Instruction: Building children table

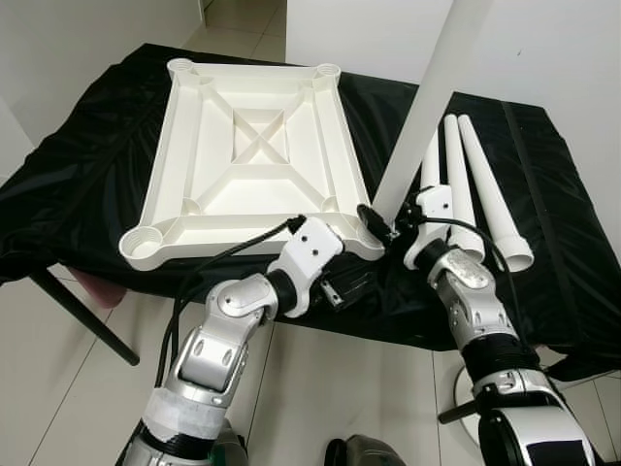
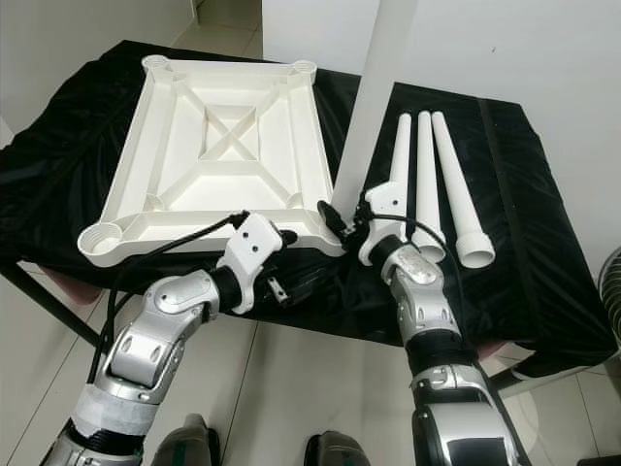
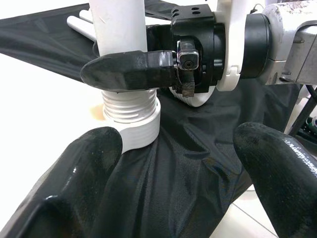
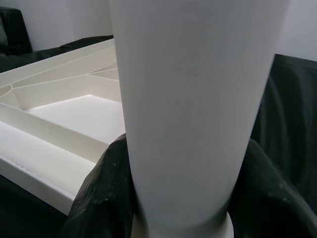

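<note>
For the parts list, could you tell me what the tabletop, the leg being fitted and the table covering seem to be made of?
Tabletop: apparently moulded white plastic, matte, judging by its ribbed underside.
Leg, in the right hand: seemingly the same smooth white plastic, with a moulded thread at its base.
Covering: thin black fabric, faintly shiny, wrinkled and draping.

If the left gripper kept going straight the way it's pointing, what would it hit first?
Probably the right gripper, just ahead of the open left gripper; depth is uncertain.

Bright, even light; sharp views
</note>
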